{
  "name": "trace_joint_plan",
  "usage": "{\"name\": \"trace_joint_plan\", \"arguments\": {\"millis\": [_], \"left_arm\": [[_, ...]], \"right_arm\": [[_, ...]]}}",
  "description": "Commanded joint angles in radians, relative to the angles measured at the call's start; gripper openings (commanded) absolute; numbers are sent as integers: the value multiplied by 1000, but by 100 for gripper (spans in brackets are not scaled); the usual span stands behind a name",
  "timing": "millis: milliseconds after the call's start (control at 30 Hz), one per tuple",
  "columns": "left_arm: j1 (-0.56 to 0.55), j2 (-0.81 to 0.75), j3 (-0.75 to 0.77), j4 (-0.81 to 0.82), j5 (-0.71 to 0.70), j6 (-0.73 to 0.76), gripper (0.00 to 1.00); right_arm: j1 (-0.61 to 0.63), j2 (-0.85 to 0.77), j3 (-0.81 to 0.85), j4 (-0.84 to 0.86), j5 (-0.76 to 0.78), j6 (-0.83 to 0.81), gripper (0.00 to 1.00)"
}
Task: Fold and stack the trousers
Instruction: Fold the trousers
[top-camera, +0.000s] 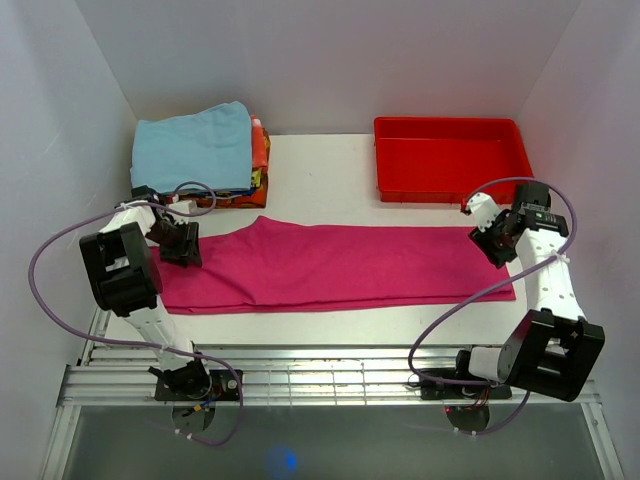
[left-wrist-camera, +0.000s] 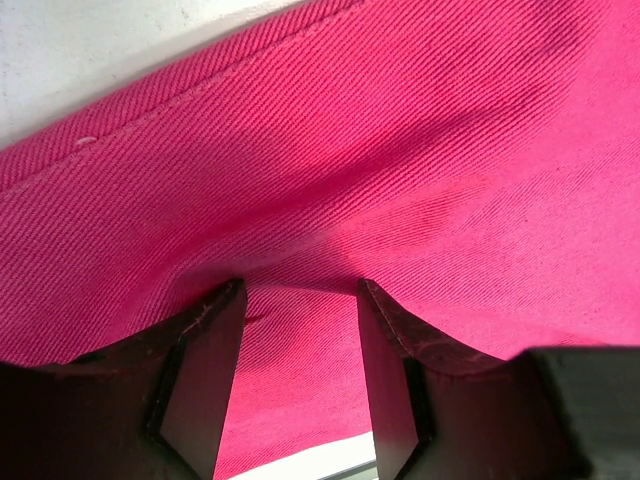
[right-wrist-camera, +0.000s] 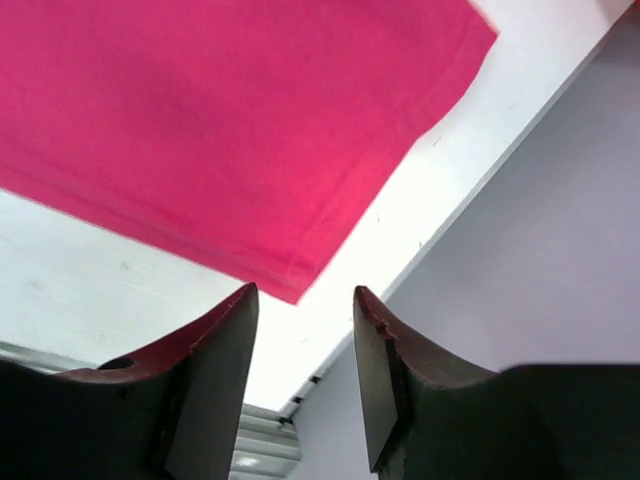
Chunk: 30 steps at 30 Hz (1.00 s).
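The magenta-pink trousers (top-camera: 340, 265) lie flat across the white table, waist to the left and leg ends to the right. My left gripper (top-camera: 185, 245) is down at the waist end. In the left wrist view its jaws stand apart, and its fingertips (left-wrist-camera: 225, 300) press against the trousers (left-wrist-camera: 400, 150), which fill the view and show through the gap. My right gripper (top-camera: 495, 245) hovers over the leg end. In the right wrist view this gripper (right-wrist-camera: 305, 290) is open and empty, just off the cuff corner of the trousers (right-wrist-camera: 200, 120).
A red plastic tray (top-camera: 450, 122) stands at the back right. At the back left is a stack of folded clothes topped by a light blue cloth (top-camera: 195, 145). White walls close in both sides, and a metal rack (top-camera: 330, 370) runs along the near edge.
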Motion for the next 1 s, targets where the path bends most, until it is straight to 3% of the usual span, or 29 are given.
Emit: {"name": "trace_joint_plan", "arguments": {"millis": [0, 233, 467, 700, 967], "left_arm": [[25, 42, -13, 31, -83, 59, 61], [35, 111, 83, -66, -14, 96, 65], [38, 59, 109, -127, 38, 102, 67], [48, 41, 197, -187, 59, 93, 69], [61, 19, 277, -248, 90, 82, 71]], "right_arm": [[-36, -25, -67, -3, 54, -263, 48], [-65, -27, -190, 127, 108, -547, 44], [-123, 24, -227, 169, 126, -717, 42], [-174, 35, -288, 163, 114, -833, 41], [-178, 62, -305, 147, 91, -856, 41]]}}
